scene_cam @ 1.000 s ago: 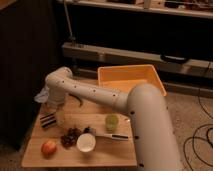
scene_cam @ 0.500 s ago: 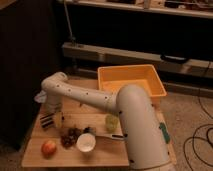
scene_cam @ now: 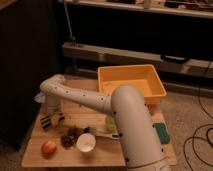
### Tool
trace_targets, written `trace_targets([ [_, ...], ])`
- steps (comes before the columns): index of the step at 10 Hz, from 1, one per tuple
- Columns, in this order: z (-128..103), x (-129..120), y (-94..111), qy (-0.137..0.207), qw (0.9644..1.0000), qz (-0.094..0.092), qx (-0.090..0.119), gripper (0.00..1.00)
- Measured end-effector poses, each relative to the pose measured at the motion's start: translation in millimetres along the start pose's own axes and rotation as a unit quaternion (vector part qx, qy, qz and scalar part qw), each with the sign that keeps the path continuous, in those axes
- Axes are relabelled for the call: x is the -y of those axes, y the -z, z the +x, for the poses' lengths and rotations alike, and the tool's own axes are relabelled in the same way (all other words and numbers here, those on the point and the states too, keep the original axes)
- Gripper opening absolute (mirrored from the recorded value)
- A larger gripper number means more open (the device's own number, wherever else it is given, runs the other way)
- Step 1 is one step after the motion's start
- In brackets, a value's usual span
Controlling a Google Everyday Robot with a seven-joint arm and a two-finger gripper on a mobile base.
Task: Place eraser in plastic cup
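The eraser [scene_cam: 46, 121], a small striped block, lies near the left edge of the wooden table [scene_cam: 55, 157]. My gripper [scene_cam: 53, 115] is down right over it, at the end of the white arm that reaches across to the left. Whether it touches the eraser I cannot tell. The plastic cup [scene_cam: 109, 123], light green and translucent, stands near the table's middle, partly hidden behind the arm's thick part.
A red apple [scene_cam: 48, 147] sits at the front left, with dark grapes [scene_cam: 71, 136] and a white bowl [scene_cam: 86, 142] beside it. A big orange tub [scene_cam: 131, 82] fills the back right. A green sponge [scene_cam: 161, 132] lies at the right edge.
The arm has swung a little left and the gripper has come down onto the eraser's spot. The objects on the table have stayed put.
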Motion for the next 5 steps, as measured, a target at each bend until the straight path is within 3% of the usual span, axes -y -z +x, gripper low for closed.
trace_targets([
  [1, 0, 0, -1, -0.003, 0.9999, 0.004, -0.013, 0.25],
  [2, 0, 1, 4, -0.002, 0.9993, 0.009, -0.035, 0.11],
  [4, 3, -2, 24, 0.001, 0.9993, 0.005, -0.038, 0.01],
  [5, -2, -4, 44, 0.001, 0.9994, 0.001, -0.035, 0.0],
])
